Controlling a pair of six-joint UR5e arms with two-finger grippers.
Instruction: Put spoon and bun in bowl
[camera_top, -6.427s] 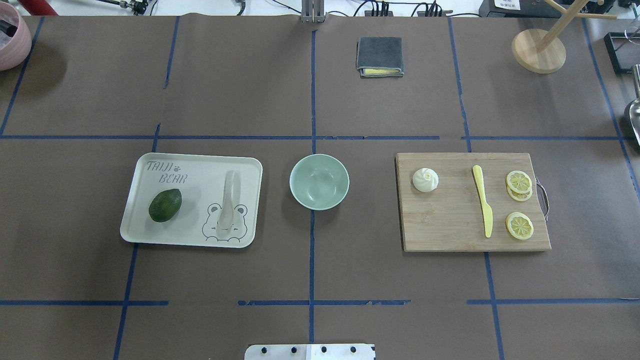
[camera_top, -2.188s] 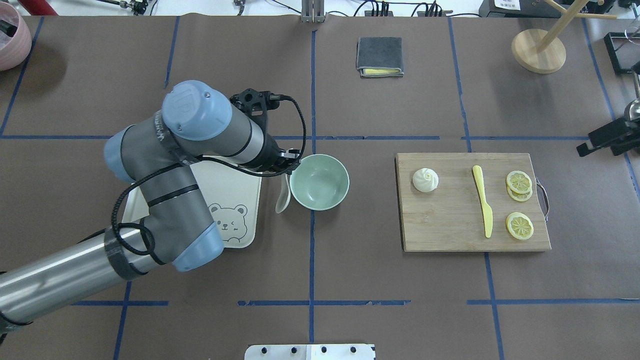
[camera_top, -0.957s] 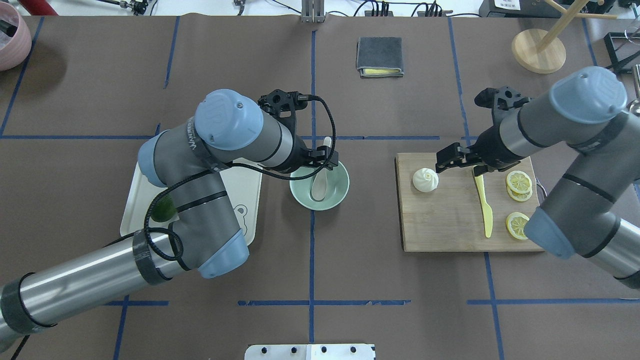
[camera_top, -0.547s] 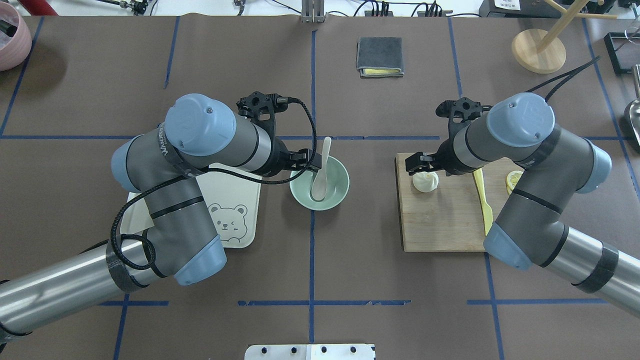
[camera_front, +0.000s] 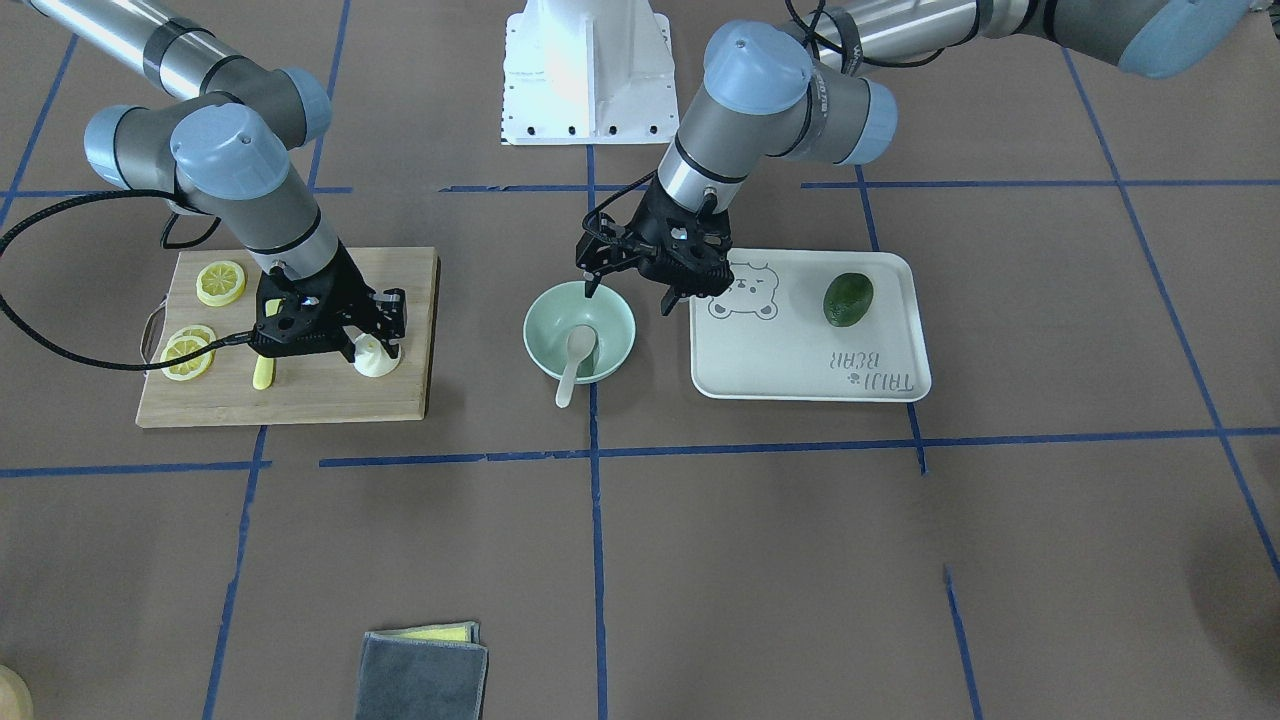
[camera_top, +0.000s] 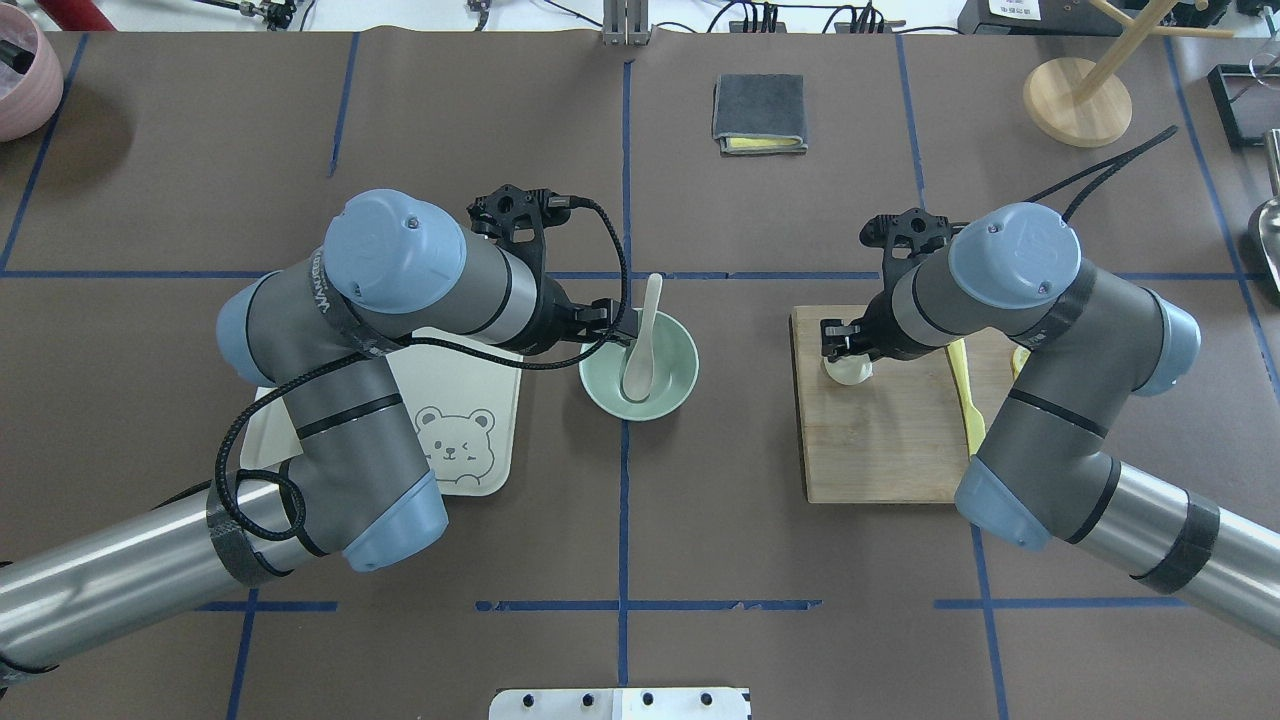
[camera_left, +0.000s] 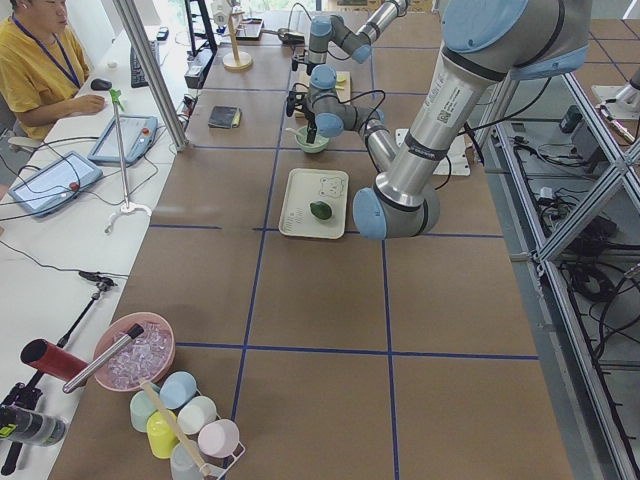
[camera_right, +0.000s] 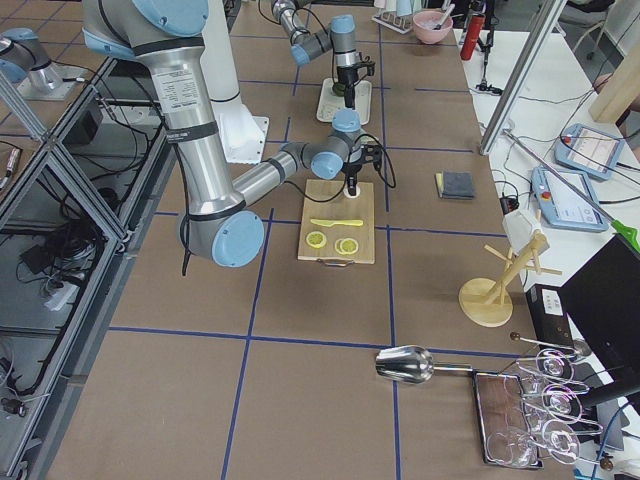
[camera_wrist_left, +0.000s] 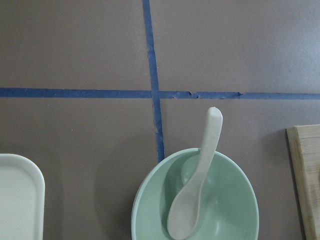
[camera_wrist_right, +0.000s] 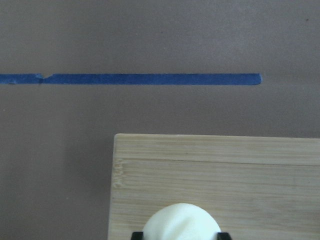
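drops the right gripper (camera_front: 372, 345) since half a second ago, from above the bun (camera_wrist_right: 181, 222) down level with it, and eases the left gripper (camera_front: 630, 292) a little back from the bowl (camera_top: 680, 372). straddles the bun on the cutting board (camera_top: 880, 450), near the far corner on the bowl's side, with a pad at each flank; cannot tell whether already pinching or merely touching. keeps the left gripper spread wide and empty, just beside the bowl's rim. leaves the spoon (camera_top: 643, 335) lying in the bowl, scoop on the floor, handle propped on the far rim and jutting out past it.

probably stands at the grasp of the bun, with half the task done. risks closing off-centre or too high on a smooth dome, squeezing it out sideways and rolling it off the nearby board edge. risks crushing a soft bun by clamping hard. on delivery, could strike the jutting handle with bun or fingers, levering the spoon out or skidding the light bowl. could also crowd the left gripper, parked beside the rim, by arriving before clearing it.
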